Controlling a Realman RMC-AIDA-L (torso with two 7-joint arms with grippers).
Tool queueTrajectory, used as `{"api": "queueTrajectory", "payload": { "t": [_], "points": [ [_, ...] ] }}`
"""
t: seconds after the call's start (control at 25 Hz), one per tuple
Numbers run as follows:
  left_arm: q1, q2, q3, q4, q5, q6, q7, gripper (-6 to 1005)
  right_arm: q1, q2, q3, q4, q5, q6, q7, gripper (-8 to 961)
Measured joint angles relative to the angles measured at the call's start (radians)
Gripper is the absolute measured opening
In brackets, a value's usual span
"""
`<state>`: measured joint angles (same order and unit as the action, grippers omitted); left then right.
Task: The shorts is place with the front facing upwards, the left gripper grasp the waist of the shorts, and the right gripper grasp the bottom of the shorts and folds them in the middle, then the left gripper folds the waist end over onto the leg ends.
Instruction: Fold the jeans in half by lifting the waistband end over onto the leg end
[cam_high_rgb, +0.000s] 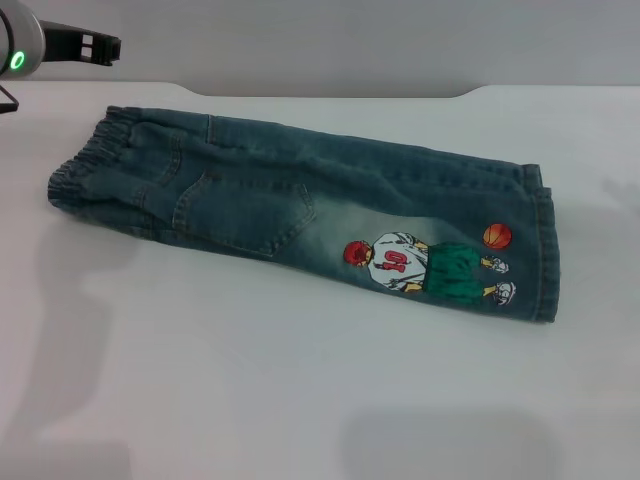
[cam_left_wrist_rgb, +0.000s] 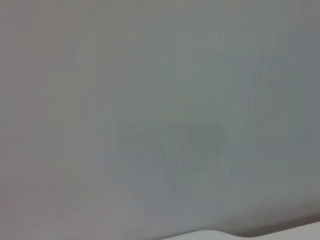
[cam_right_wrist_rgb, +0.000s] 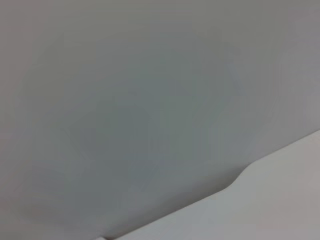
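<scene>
The shorts lie on the white table, folded lengthwise into one long strip that runs from the left to the right in the head view. The ruched waist is at the left end. The straight leg hems are at the right end. A patch pocket and a cartoon basketball-player print face up. My left gripper hangs high at the far left corner, behind the waist and apart from the cloth. The right gripper is out of view. Both wrist views show only the grey wall and a strip of table edge.
The table's back edge meets a grey wall behind the shorts. Bare table surface lies in front of the shorts and to both sides.
</scene>
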<state>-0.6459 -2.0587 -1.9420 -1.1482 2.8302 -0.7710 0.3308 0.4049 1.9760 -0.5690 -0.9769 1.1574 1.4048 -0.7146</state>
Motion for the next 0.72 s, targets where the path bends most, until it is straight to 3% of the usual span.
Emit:
{"api": "queueTrajectory", "payload": {
  "t": [0.16, 0.32, 0.4, 0.48, 0.6, 0.72],
  "points": [
    [-0.004, 0.000, 0.001, 0.001, 0.000, -0.004, 0.000, 435, 0.004, 0.017, -0.006, -0.058, -0.067, -0.018, -0.052, 350],
    [-0.006, 0.000, 0.001, -0.005, 0.000, -0.019, 0.000, 527, -0.009, 0.087, -0.016, -0.220, -0.172, -0.103, -0.148, 539],
    [-0.006, 0.000, 0.001, -0.005, 0.000, -0.019, 0.000, 573, -0.019, 0.106, -0.050, -0.267, -0.199, -0.165, -0.203, 653],
    [-0.009, 0.000, 0.002, -0.005, 0.000, -0.029, -0.001, 619, -0.039, 0.108, -0.122, -0.278, -0.199, -0.266, -0.243, 788],
    [-0.006, 0.000, 0.010, -0.006, 0.000, -0.039, -0.002, 726, -0.081, 0.107, -0.264, -0.285, -0.170, -0.445, -0.310, 792],
    [-0.004, 0.000, 0.010, -0.004, -0.001, -0.039, -0.003, 797, -0.135, 0.108, -0.453, -0.305, -0.161, -0.709, -0.403, 794]
  ]
}}
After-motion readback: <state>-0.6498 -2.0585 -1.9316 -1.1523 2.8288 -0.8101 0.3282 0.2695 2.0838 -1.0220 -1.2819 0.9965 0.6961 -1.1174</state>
